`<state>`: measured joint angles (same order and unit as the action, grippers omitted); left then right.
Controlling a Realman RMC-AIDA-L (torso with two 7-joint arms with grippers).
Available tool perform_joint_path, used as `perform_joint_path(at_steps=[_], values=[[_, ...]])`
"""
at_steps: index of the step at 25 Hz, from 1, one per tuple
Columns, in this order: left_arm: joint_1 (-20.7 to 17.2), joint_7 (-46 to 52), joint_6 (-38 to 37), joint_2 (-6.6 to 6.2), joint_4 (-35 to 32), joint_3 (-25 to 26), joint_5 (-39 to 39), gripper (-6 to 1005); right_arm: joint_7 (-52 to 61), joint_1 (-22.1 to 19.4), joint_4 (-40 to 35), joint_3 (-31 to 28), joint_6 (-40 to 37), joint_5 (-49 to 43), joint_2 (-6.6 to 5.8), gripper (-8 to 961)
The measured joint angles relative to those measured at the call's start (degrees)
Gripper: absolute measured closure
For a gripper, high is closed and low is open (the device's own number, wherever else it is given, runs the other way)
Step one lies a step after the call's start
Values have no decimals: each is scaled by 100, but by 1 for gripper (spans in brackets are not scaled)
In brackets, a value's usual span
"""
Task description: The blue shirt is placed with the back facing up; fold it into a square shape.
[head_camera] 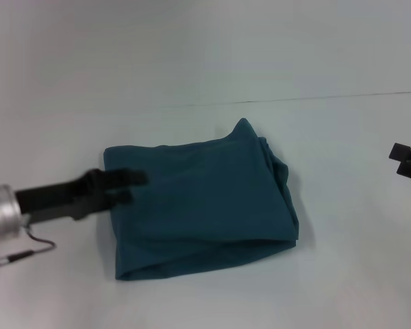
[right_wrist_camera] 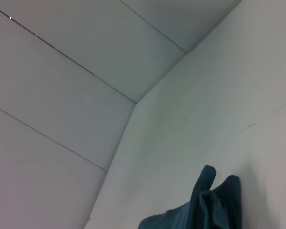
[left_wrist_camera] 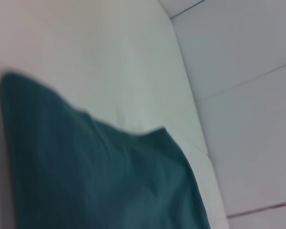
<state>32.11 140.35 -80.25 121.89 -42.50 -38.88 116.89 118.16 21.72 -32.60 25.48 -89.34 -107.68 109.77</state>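
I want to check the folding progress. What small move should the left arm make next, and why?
Probably draw the left tool back off the blue shirt toward the robot's left. The shirt already lies folded in a rough square on the table, and the tool hangs over its left edge, seemingly holding nothing. The right tool sits far off at the right side.

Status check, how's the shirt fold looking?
Left pincer over the blue shirt's left edge, fingers apart, holding nothing. Right pincer off at the table's right side. Shirt folded, roughly square. Nothing in the way.
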Motion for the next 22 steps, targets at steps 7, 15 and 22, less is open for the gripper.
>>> perform_joint_path(at_steps=[7,15,22], values=[[174,-81,541,158,811,-102,22,319,-11,10,0,43,10,-7,9,68],[65,-608,-180,91,497,-213,-189,153,-55,-19,-12,328,-51,-12,-10,67],[-280,-3331,-2011,41,-107,10,-138,152,-1250,366,-69,1743,-438,-187,16,67]])
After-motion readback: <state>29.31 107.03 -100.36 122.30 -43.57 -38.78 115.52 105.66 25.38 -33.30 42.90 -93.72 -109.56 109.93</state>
